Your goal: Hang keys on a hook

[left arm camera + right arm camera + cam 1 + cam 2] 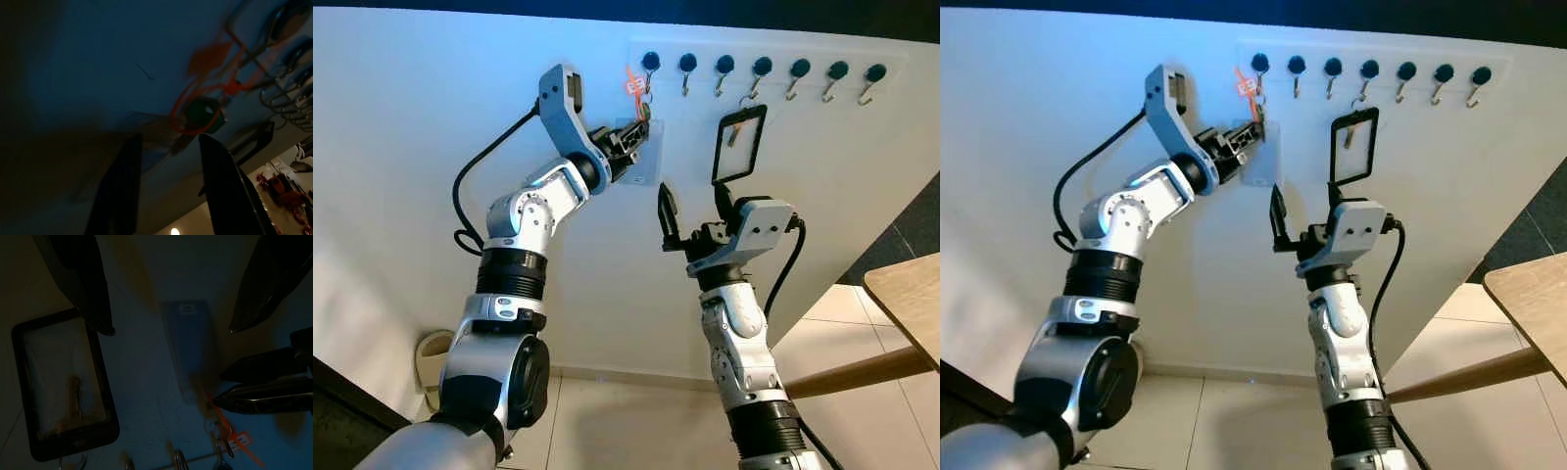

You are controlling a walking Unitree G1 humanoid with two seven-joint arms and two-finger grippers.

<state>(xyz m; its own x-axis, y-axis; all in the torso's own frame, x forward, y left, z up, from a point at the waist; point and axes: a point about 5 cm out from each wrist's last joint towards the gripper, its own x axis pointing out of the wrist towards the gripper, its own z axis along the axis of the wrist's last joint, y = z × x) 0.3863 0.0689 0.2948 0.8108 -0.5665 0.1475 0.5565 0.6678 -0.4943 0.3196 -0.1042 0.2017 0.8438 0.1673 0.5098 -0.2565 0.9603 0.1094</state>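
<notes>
Keys (641, 106) with an orange tag (633, 85) dangle from the first hook (650, 63) of the wall rack (764, 69), so the hanging looks done. Left pincer (636, 137) sits just at their six o'clock, fingers slightly apart, gripping nothing. Right pincer (668, 217) waits lower, at five o'clock, fingers apart and empty, beneath a black-framed holder (739, 144).
</notes>
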